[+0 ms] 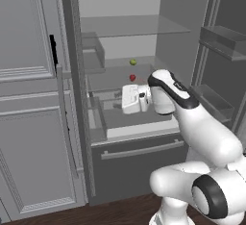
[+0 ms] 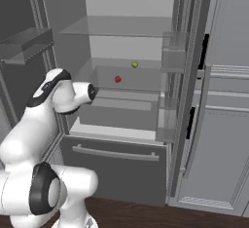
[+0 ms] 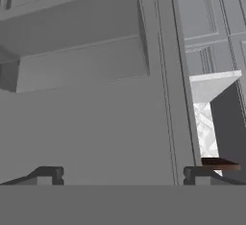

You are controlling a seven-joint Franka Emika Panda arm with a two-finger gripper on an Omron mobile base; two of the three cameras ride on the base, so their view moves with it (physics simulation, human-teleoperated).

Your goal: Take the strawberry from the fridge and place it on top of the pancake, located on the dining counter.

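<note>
Reaching into the open tall dark grey fridge (image 1: 72,75), the white arm keeps its two-finger hand (image 3: 122,173) with fingers wide apart and nothing between them, ready for a small fruit. The tiny bright red strawberry (image 1: 132,78) lies on a glass shelf (image 2: 131,78), near the small yellow-green round fruit (image 1: 133,62), a little beyond the hand.

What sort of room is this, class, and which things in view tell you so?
Most likely a kitchen: an open fridge with glass shelves holds a strawberry and a small yellow-green fruit, and panelled grey cabinets stand beside it.
</note>
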